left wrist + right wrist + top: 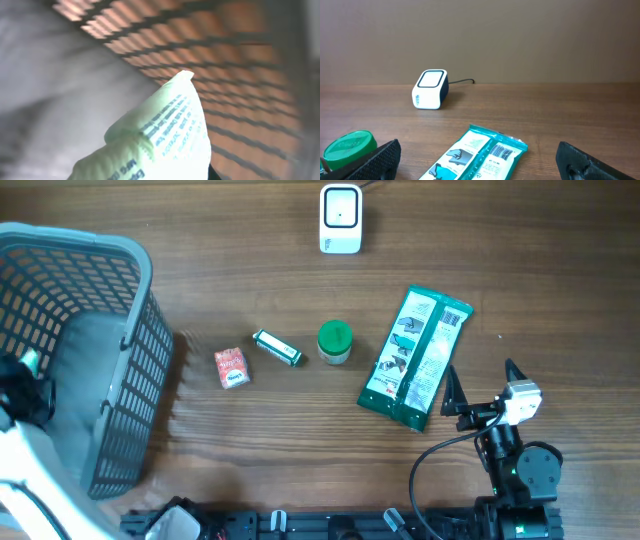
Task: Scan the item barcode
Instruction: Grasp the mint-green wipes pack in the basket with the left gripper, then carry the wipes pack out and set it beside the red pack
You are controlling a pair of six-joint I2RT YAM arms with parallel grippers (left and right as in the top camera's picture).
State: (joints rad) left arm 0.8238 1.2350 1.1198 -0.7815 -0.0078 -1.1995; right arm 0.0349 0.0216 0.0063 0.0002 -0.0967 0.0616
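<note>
item: pale printed packet (165,130) inside the basket (150,370), held up near its mesh wall, likely for carrying to the table | left claw (27,368): clenched on the packet's lower end — fingers hidden, so judged | right claw (478,378): released, idle over the desk (250,450) beside the green bag (418,358)

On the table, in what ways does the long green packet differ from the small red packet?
The long green packet is much larger than the small red packet. The green packet is teal with white panels; the red packet is mostly red. The green packet shows a barcode near its far end; none shows on the red packet. Both lie flat on the table, unheld.
</note>
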